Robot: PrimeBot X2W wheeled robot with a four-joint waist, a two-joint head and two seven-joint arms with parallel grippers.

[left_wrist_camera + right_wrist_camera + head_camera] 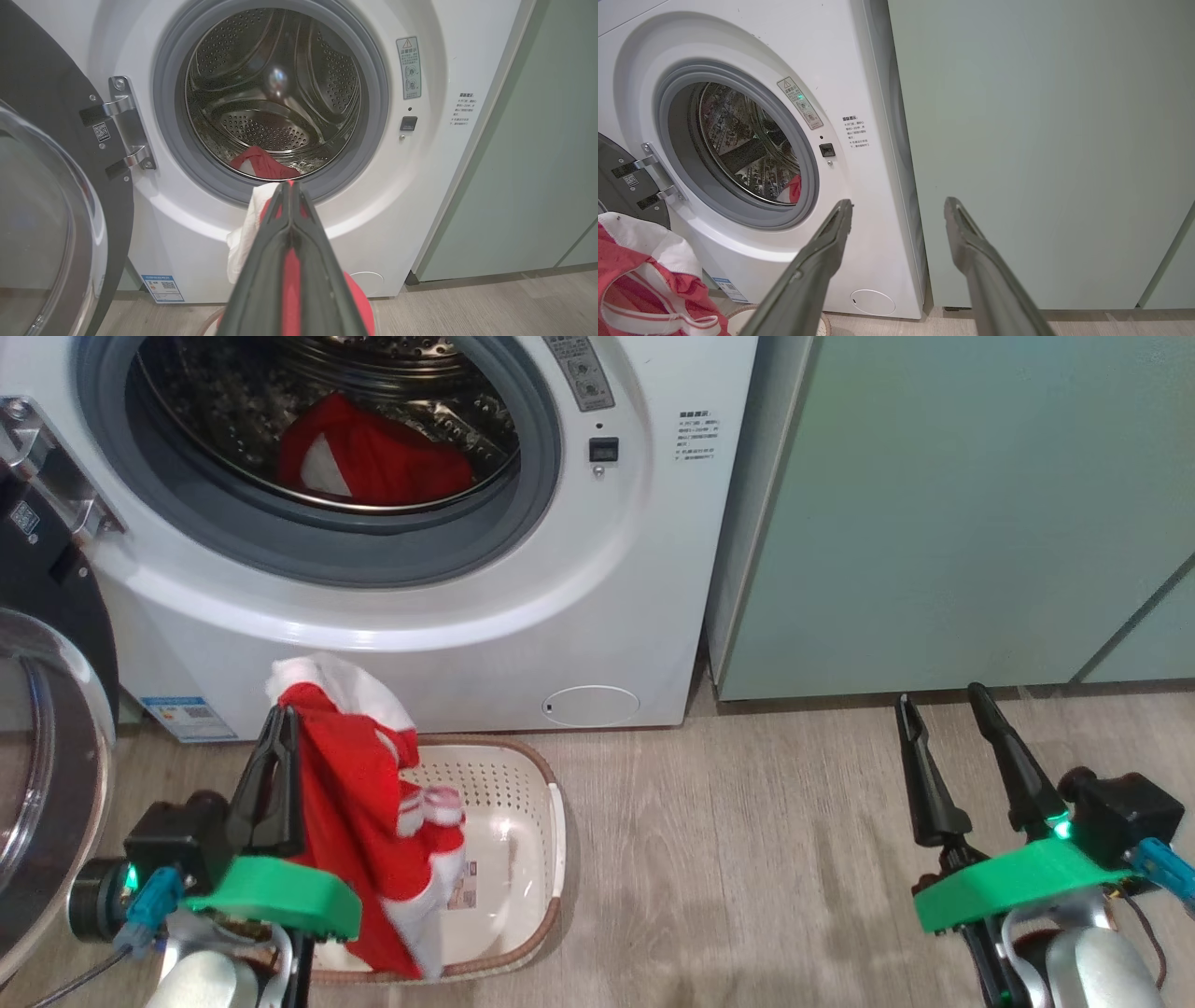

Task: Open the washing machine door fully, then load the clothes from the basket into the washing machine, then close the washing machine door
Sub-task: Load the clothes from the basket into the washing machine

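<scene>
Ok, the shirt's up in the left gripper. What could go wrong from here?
1. The shirt hangs long below the shut left gripper, with its tail reaching down over the basket. On the way in it may catch on the grey seal and slump outside the drum.
2. The open door stands close beside that gripper, so a swing to the left could knock it.
</scene>
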